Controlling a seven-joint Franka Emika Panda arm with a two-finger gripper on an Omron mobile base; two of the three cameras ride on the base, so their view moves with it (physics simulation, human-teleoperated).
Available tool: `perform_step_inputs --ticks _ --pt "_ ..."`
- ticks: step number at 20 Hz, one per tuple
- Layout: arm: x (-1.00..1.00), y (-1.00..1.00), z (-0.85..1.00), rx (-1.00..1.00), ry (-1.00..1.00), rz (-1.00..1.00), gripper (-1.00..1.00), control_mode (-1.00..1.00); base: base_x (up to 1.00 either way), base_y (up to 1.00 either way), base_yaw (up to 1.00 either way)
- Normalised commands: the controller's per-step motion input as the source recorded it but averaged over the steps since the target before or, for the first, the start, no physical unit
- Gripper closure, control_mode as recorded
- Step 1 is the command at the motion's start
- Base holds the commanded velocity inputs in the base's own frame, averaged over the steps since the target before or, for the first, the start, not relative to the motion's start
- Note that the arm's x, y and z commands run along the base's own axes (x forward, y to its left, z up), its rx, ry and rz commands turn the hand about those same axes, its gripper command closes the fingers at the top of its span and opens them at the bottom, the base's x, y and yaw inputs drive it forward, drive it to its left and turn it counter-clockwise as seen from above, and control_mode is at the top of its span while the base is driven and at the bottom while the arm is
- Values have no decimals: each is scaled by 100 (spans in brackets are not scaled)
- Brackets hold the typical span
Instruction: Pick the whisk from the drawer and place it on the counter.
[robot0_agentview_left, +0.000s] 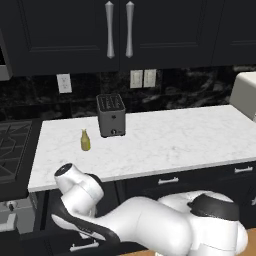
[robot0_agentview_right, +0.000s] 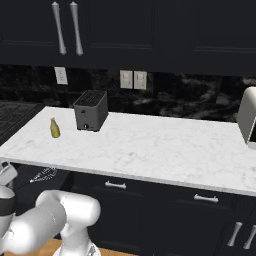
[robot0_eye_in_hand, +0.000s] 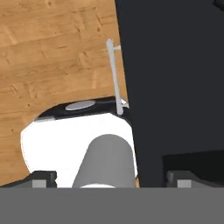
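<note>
Tool (robot0_eye_in_hand: 111, 181), tips spread wide and holding nothing, hangs low before the dark drawer (robot0_eye_in_hand: 175, 83), whose silver bar handle (robot0_eye_in_hand: 114, 76) runs 12-to-6 just above; the whisk (robot0_agentview_right: 44, 175) lies below the bench (robot0_agentview_right: 150, 145) edge.

Dark drawer front (robot0_eye_in_hand: 175, 87) w/ silver bar handle (robot0_eye_in_hand: 114, 74), wood floor (robot0_eye_in_hand: 52, 57) beside; pincer (robot0_eye_in_hand: 111, 178) tips wide apart.

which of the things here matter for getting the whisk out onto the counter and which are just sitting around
For the job:
- counter
- drawer front with its silver bar handle
- pincer, its jaws apart and holding nothing

Just lying about:
- toaster
- small yellow-green bottle
- stovetop
- wall outlets
</note>
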Motion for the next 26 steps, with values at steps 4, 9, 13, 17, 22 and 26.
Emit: perform_step_inputs --ticks 4,9,13,17,22,26 --pt "5 0 -41 0 6 16 -100 -100 0 0 0" --pt "26 0 -19 0 1 8 -100 -100 0 0 0" --pt "38 0 -25 1 0 4 -100 -100 0 0 0" --pt "24 0 -41 0 0 5 -100 -100 0 0 0" --pt "9 0 -31 -3 1 7 -100 -100 0 0 0" --pt "-55 -50 -25 -8 2 7 -100 -100 0 0 0"
